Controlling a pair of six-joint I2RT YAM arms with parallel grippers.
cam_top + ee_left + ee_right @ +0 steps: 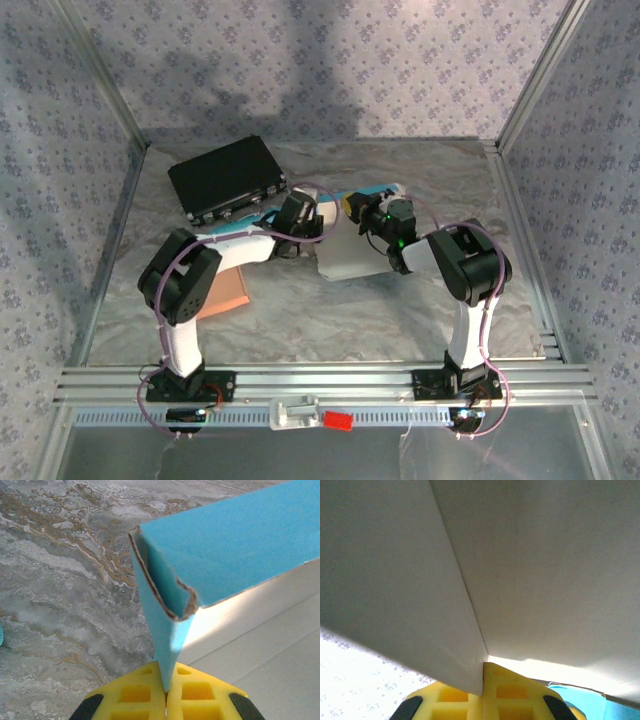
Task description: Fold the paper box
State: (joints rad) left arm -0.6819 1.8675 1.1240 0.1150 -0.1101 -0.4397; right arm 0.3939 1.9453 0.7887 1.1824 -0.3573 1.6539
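The paper box [350, 250] is a partly folded cardboard sheet, blue outside and white inside, lying mid-table between both arms. My left gripper [300, 222] is shut on a blue side flap of the paper box [165, 645], which stands up between the yellow fingers [135, 695]; a folded blue wall crosses above. My right gripper [375, 218] is shut on a white panel of the paper box [470, 580], whose edge runs down between its yellow fingers [510, 692].
A black case [228, 178] lies at the back left. An orange-brown pad [225, 290] sits under the left arm. The table has a marbled grey surface [65, 580]. Metal frame rails [300, 380] run along the near edge, and patterned walls stand around.
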